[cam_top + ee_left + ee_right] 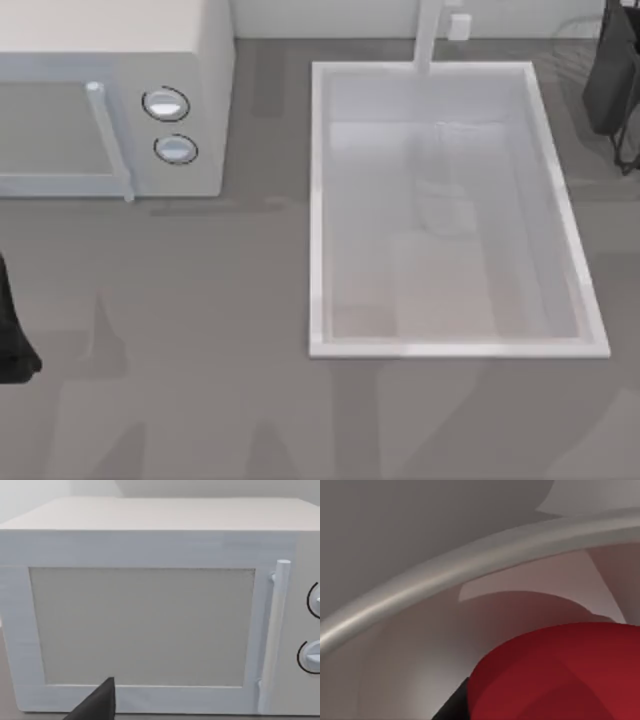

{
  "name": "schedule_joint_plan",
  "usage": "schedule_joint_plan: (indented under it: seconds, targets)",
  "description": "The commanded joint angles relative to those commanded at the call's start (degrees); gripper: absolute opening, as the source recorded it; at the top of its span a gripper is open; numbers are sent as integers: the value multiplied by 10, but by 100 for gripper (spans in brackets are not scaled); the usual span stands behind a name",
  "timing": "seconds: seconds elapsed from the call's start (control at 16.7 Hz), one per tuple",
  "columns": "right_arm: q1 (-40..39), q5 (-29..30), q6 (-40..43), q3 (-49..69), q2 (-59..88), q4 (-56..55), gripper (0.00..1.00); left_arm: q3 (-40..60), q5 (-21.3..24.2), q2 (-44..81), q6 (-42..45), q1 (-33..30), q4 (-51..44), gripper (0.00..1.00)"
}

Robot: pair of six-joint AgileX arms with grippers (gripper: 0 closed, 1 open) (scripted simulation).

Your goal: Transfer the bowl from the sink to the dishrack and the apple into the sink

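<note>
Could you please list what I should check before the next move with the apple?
1. Sink floor free to take the apple: ok, the top view shows bare pale floor.
2. Apple close to the right wrist camera: ok, it sits just ahead, inside a curved grey rim.
3. Right gripper hold on the apple: cannot tell.
4. Bowl placed in the dishrack: cannot tell, just the rack's edge is in view at the top view's upper right.
5. Left arm out of the way: ok, at the top view's left edge, facing the microwave.
</note>
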State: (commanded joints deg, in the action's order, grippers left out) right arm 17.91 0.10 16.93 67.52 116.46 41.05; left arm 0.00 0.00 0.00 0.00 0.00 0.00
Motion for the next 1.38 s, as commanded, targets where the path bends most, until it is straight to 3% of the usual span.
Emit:
schedule_joint_plan:
  seconds: [0.3,0.36,0.78,0.84,1.08,1.38]
  targets:
    - [0,0,0,0,0,0,2,0,0,0,0,0,0,100]
    - [0,0,0,0,0,0,0,0,0,0,0,0,0,100]
    - [0,0,0,0,0,0,0,0,0,0,0,0,0,100]
    - [4,-7,-16,-11,-64,41,0,0,0,0,0,0,0,100]
    - [5,-7,-15,22,-77,82,0,0,0,0,0,0,0,100]
    - [6,-6,-14,102,-115,213,0,0,0,0,0,0,0,100]
